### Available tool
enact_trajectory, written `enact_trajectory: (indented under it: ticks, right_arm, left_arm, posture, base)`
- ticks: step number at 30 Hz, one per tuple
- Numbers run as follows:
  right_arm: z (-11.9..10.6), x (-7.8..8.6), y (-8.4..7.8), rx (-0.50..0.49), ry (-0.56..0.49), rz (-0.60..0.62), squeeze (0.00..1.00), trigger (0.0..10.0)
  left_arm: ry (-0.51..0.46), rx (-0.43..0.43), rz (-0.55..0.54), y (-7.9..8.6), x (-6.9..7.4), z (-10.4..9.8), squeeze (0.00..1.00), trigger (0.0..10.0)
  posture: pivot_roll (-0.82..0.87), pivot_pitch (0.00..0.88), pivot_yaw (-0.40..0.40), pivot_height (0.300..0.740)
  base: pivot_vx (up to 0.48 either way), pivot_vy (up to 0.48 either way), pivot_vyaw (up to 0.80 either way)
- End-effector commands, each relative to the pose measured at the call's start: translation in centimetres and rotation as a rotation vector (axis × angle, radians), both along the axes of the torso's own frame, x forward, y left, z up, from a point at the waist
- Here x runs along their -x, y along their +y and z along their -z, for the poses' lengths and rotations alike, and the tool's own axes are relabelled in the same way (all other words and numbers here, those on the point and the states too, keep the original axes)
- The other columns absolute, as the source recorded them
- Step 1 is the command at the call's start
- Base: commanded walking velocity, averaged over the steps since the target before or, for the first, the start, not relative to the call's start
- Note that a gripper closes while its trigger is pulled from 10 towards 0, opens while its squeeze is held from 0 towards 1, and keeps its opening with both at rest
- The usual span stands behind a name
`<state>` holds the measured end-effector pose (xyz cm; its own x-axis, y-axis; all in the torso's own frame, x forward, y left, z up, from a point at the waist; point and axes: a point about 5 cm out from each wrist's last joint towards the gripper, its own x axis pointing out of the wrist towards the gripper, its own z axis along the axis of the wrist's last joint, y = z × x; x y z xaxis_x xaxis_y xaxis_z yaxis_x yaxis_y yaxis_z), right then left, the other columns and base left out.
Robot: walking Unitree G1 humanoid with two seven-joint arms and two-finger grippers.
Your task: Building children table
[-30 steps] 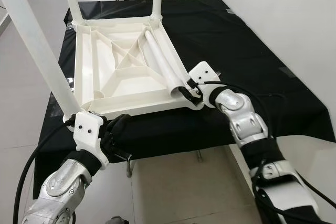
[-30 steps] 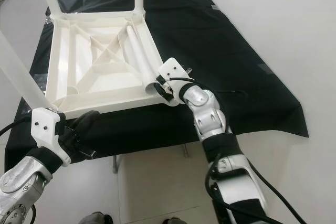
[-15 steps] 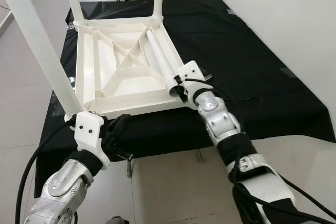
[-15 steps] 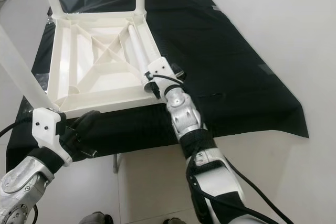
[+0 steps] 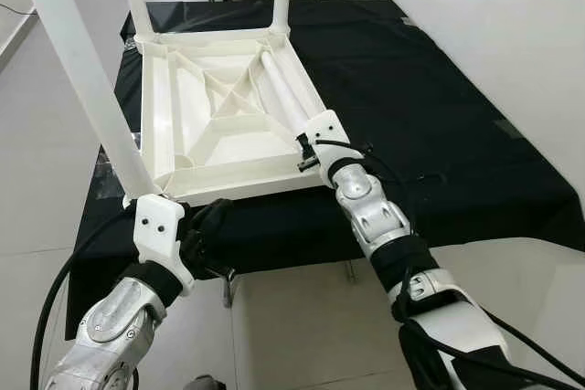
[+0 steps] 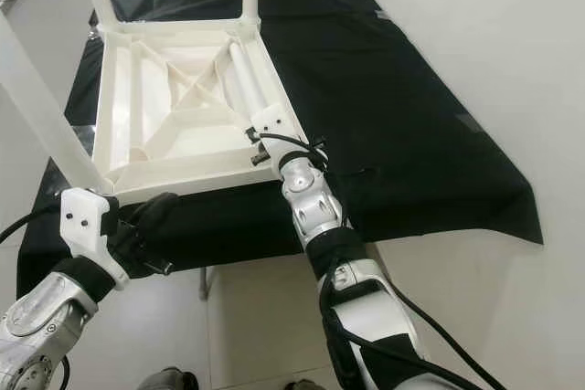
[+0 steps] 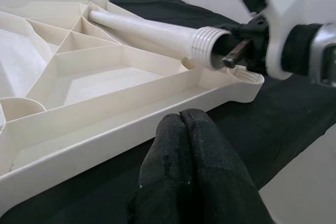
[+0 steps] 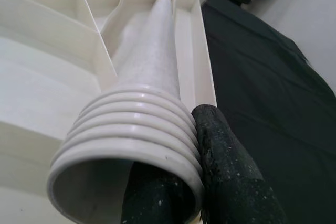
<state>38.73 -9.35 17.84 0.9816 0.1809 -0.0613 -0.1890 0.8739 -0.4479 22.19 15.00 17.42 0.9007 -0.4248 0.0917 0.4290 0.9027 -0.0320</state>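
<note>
gripping one loose leg point(image 8: 142, 108)

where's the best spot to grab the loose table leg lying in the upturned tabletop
Probably the ribbed threaded end of the loose leg, nearest the robot. It lifts off the tabletop rim, so a pincer reaches it from the near edge, as the right pincer does: one finger inside the hollow mouth, one outside.

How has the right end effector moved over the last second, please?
Yes. The right end effector, gripping the loose leg's threaded end, has shifted from the upturned tabletop's near right corner inward along its right rim.
</note>
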Motion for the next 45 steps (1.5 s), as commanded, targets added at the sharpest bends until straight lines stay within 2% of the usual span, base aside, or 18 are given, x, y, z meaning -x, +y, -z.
enact_trajectory:
  ticks: [1,4,9,13,15,18,20,21,24,27,28,31,32,34,36,37,39,45]
  right_arm:
    - [0.7,0.2,-0.9,-0.03,0.022,-0.001,0.0,0.0]
    - [1.0,0.4,-1.1,-0.043,0.033,-0.018,0.0,0.0]
    - [0.3,0.6,-5.3,-0.227,0.012,0.069,0.0,0.0]
    - [-0.5,0.5,-7.0,-0.338,-0.011,0.113,0.0,0.0]
    - [-2.1,0.5,-9.0,-0.572,-0.065,0.144,0.0,0.0]
    - [-3.1,0.6,-10.0,-0.699,-0.108,0.142,0.0,0.0]
    - [-4.7,1.0,-11.2,-0.92,-0.178,0.092,0.0,0.0]
    - [-4.7,1.0,-11.2,-0.92,-0.178,0.092,0.0,0.0]
    - [-6.0,2.1,-11.7,-1.135,-0.254,-0.06,0.0,0.0]
    - [-6.2,2.5,-11.7,-1.202,-0.264,-0.128,0.0,0.0]
    - [-6.2,3.3,-11.2,-1.241,-0.259,-0.253,0.0,10.0]
    - [-6.1,4.3,-10.6,-1.262,-0.248,-0.381,0.0,10.0]
    - [-6.0,5.4,-10.0,-1.3,-0.244,-0.493,0.0,10.0]
    - [-6.0,5.4,-10.0,-1.3,-0.244,-0.493,0.0,10.0]
    - [-6.0,7.8,-9.2,-1.342,-0.252,-0.716,0.0,10.0]
    - [-6.0,7.8,-9.2,-1.342,-0.252,-0.716,0.0,10.0]
    - [-5.3,10.0,-8.5,-1.247,-0.201,-0.898,0.0,10.0]
    - [-5.0,11.3,-8.6,-1.216,-0.171,-0.993,0.0,10.0]
  left_arm:
    - [0.004,0.0,0.008,-0.2,-0.1,0.2,0.0,10.0]
    - [0.005,-0.001,0.009,-0.2,-0.1,0.3,0.0,10.0]
    - [-0.001,-0.016,0.032,-0.2,-0.5,-0.1,0.0,10.0]
    - [-0.015,-0.016,0.044,-0.2,-0.8,-0.5,0.0,10.0]
    - [-0.042,-0.003,0.063,-0.4,-1.5,-1.3,0.0,10.0]
    - [-0.056,0.01,0.074,-0.5,-2.0,-1.8,0.0,10.0]
    - [-0.076,0.032,0.097,-0.8,-2.7,-2.5,0.0,10.0]
    - [-0.076,0.032,0.097,-0.8,-2.7,-2.5,0.0,10.0]
    - [-0.122,0.062,0.127,-1.3,-4.0,-4.0,0.0,10.0]
    - [-0.14,0.091,0.134,-1.4,-4.4,-4.7,0.0,10.0]
    - [-0.165,0.146,0.147,-1.6,-4.9,-5.8,0.0,10.0]
    - [-0.192,0.234,0.175,-1.8,-5.5,-7.0,0.0,10.0]
    - [-0.211,0.351,0.219,-2.1,-6.1,-8.4,1.0,10.0]
    - [-0.211,0.351,0.219,-2.1,-6.1,-8.4,1.0,10.0]
    - [-0.226,0.572,0.35,-2.8,-6.6,-10.9,1.0,10.0]
    - [-0.226,0.572,0.35,-2.8,-6.6,-10.9,1.0,10.0]
    - [-0.236,0.676,0.494,-3.3,-6.5,-12.5,1.0,10.0]
    - [-0.243,0.728,0.583,-3.3,-6.4,-13.3,1.0,10.0]
  posture:
    - [0.08,0.096,-0.08,0.74]
    - [0.08,0.093,-0.079,0.74]
    - [0.07,0.078,-0.064,0.74]
    - [0.07,0.072,-0.06,0.74]
    - [0.05,0.062,-0.051,0.74]
    - [0.04,0.055,-0.042,0.74]
    - [0.04,0.05,-0.033,0.74]
    - [0.04,0.05,-0.033,0.74]
    - [0.05,0.038,-0.028,0.74]
    - [0.05,0.037,-0.028,0.74]
    - [0.06,0.031,-0.029,0.74]
    - [0.06,0.028,-0.025,0.74]
    - [0.05,0.026,-0.019,0.74]
    - [0.05,0.026,-0.019,0.74]
    - [0.04,0.021,-0.005,0.74]
    - [0.04,0.021,-0.005,0.74]
    - [0.04,0.018,-0.003,0.74]
    - [0.04,0.018,-0.002,0.74]
  base:
    - [0.0,0.0,0.0]
    - [0.0,0.0,0.0]
    - [0.0,0.0,0.0]
    - [0.0,0.0,0.0]
    - [0.0,0.0,0.0]
    - [0.0,0.0,0.0]
    - [0.0,0.0,0.0]
    - [0.0,0.0,0.0]
    - [0.0,0.0,0.0]
    - [0.0,0.0,0.0]
    - [0.0,0.0,0.0]
    - [0.0,0.0,0.0]
    - [0.0,0.0,0.0]
    - [0.0,0.0,0.0]
    - [0.0,0.0,0.0]
    - [0.0,0.0,0.0]
    - [0.0,0.0,0.0]
    - [0.0,0.0,0.0]
